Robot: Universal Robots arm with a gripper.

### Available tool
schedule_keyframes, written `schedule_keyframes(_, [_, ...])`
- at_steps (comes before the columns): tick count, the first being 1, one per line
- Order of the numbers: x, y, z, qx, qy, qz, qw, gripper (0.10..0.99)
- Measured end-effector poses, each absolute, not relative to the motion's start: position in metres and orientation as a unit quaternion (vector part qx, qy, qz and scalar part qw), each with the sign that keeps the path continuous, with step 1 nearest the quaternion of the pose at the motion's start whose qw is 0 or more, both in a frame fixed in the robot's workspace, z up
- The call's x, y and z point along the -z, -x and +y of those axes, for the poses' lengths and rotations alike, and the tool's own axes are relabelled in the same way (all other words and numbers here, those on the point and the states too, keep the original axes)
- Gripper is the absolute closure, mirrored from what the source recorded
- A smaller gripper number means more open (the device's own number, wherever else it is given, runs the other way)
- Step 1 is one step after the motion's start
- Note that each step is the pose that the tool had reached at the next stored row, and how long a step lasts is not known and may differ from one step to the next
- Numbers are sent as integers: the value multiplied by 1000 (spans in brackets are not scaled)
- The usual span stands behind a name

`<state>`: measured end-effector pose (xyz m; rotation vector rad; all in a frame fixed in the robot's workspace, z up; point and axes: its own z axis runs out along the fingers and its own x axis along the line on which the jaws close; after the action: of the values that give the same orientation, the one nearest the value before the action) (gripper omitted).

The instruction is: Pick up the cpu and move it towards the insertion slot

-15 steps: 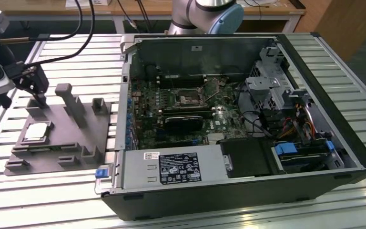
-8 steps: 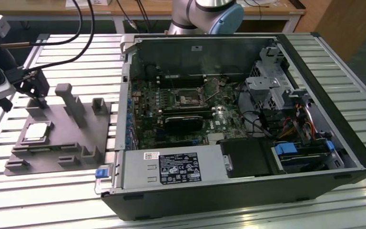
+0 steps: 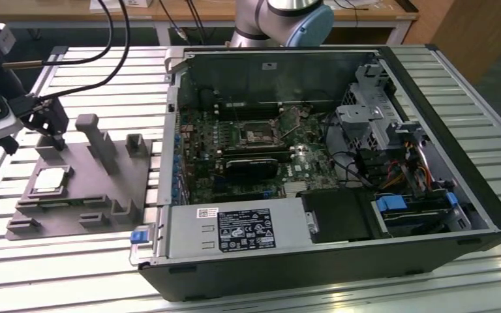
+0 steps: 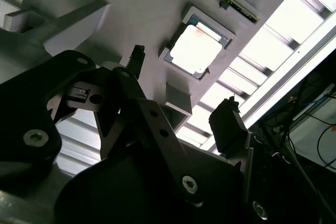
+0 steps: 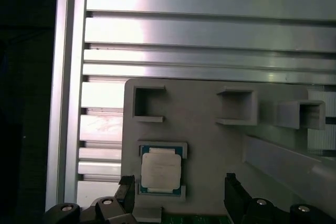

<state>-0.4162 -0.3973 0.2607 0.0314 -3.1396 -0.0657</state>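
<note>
One cpu (image 3: 50,179) lies flat in its square recess on the one grey fixture (image 3: 85,199), silver top up, not lifted. In the exterior view, with the open computer case (image 3: 338,261) as the dial's centre, the fixture sits at nine o'clock on the slatted metal table (image 3: 59,274).

The one gripper (image 3: 33,147) hangs over the fixture at about eleven o'clock from the chip. Its two black fingers (image 4: 136,64) stand spread apart with nothing between them. In both wrist views the cpu (image 4: 195,50) shows beyond the fingertips, clear of them, with the gripper (image 4: 181,85) above it and not touching. In the first wrist view the cpu (image 5: 161,170) rests in its pale-rimmed seat, nearer one fingertip of the gripper (image 5: 178,182) than the other. Three small open-sided pockets (image 5: 149,118) stand in a row on the fixture beyond it.

The one insertion slot (image 3: 258,135), a shiny frame with a dark centre, sits on the board inside the case. It is between two and three o'clock from the chip and well apart from it
</note>
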Motion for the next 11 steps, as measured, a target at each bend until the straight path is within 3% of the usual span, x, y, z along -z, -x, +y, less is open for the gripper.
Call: schedule_keyframes(11, [-256, 417, -398, 21, -10, -1000, 1, 314])
